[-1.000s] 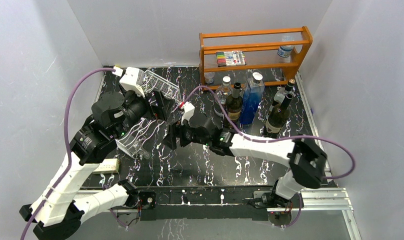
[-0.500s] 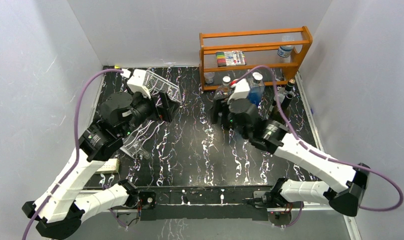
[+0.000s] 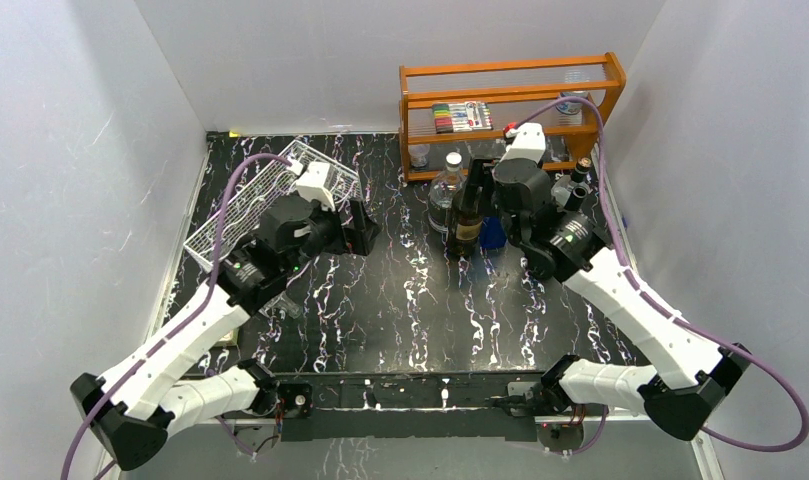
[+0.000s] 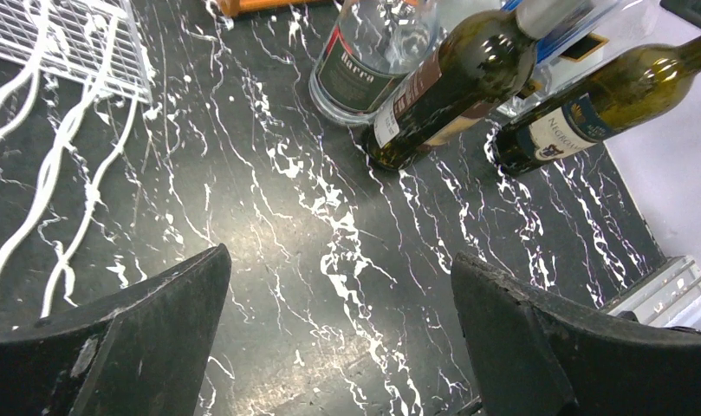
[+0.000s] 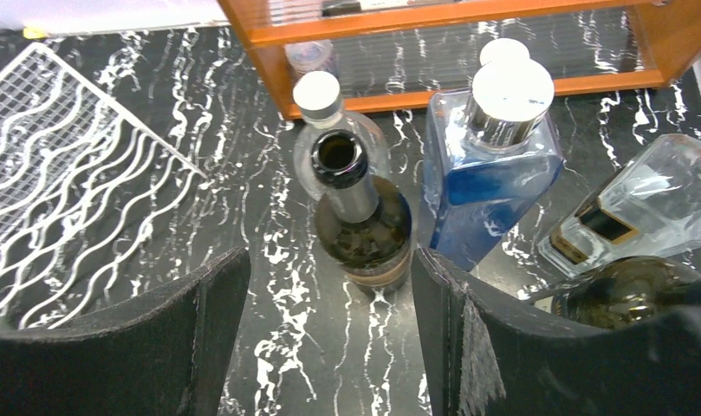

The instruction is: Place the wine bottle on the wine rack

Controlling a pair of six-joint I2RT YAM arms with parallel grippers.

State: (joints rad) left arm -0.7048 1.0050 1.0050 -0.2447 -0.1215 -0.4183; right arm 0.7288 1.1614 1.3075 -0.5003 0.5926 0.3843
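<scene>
Two grippers: both spread wide, nothing gripped in either.
landmark: orange wooden shelf point(image 3: 510, 95) point(image 5: 416, 19), at the far edge of the black marbled table point(image 3: 410, 300).
wine bottle point(image 3: 468, 208) point(image 5: 361, 217) point(image 4: 455, 87): dark glass, open neck, upright on the table just in front of the shelf, left of its middle in the overhead view.
wine rack point(image 3: 235, 200) point(image 5: 61, 173) point(image 4: 61, 43): white wire grid with wavy tiers, well to the left of the shelf and near the left wall, well apart from the wine bottle; flat or tilted, cannot tell.
right gripper point(image 3: 477, 188) point(image 5: 329, 260): just in front of the shelf, over the wine bottle; in the wrist view the bottle's mouth and shoulders between the two dark fingers point(image 5: 156, 347), clear of both; height above the neck, cannot tell.
left gripper point(image 3: 363, 224) point(image 4: 338, 260): over bare table, in front of and left of the shelf, between it and the wine rack; fingers point(image 4: 139, 347) far apart.
clear bottle point(image 3: 445, 190) point(image 5: 316, 95): white cap, just beside the wine bottle, on the side nearer the shelf.
blue square bottle point(image 3: 492, 233) point(image 5: 494, 165): silver stopper, just beside the wine bottle, in front of the shelf's middle.
second dark bottle point(image 3: 578, 172) point(image 4: 589, 113): in front of the shelf's right end, partly hidden by the right arm.
</scene>
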